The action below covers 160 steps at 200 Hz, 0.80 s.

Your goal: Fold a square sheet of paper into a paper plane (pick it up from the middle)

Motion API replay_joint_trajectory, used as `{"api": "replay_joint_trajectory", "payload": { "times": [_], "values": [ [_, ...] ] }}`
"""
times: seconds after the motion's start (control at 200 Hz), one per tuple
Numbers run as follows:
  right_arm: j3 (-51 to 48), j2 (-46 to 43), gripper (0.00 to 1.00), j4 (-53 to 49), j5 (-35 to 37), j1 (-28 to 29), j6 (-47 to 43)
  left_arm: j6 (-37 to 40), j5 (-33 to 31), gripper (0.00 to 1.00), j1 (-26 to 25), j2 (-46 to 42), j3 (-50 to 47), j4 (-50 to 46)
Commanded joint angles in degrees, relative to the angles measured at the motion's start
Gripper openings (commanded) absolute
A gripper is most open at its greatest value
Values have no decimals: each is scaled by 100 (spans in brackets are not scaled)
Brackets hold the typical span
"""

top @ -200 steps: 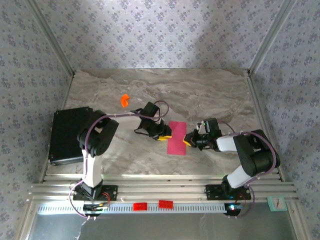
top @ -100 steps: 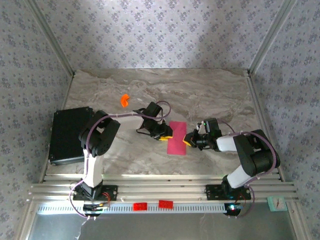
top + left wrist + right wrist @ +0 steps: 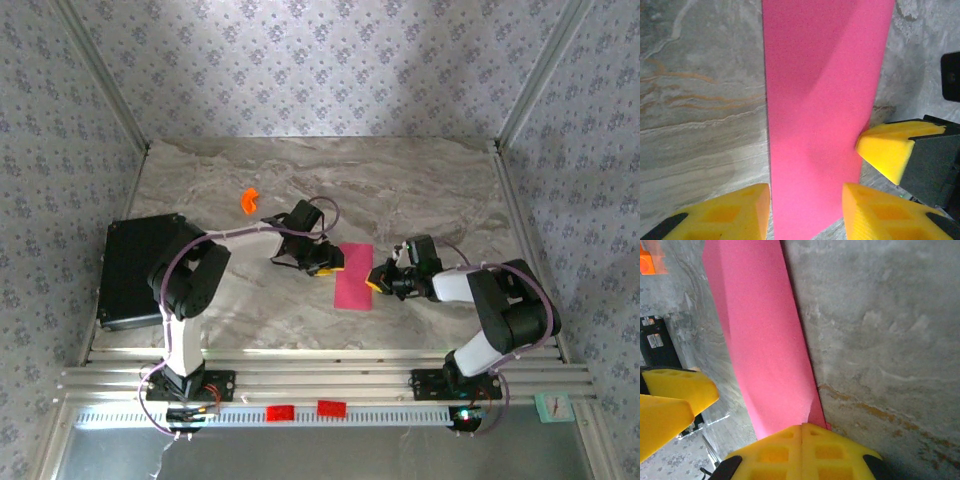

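Between floral-papered walls (image 3: 300, 60), pink paper (image 3: 354, 275) lies on marbled tabletop (image 3: 400, 190).

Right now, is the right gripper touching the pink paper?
Touching. In the left wrist view the shut right gripper meets the edge of the pink paper with no gap.

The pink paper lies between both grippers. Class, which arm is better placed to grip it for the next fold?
Probably left. The left gripper has its fingers apart on either side of the pink paper, ready to close. The right gripper is shut, its fingertips merely pinching the paper's edge.
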Motion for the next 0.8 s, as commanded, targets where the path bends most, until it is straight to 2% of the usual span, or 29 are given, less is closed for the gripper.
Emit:
{"api": "replay_joint_trajectory", "payload": {
  "times": [0.0, 0.135, 0.525, 0.795],
  "values": [
    [-157, 251, 2, -1178, 827, 5, -149, 41, -45, 43, -49, -58, -86, -270],
    [-78, 220, 1, -1455, 998, 36, -181, 60, 30, 44, -87, 37, 49, -387],
    [671, 220, 1, -3121, 2140, 537, -516, 84, 110, 44, -225, 323, 244, -596],
    [517, 288, 1, -2675, 1848, 519, -380, 105, 264, 44, -271, 466, 371, -500]
  ]
}}
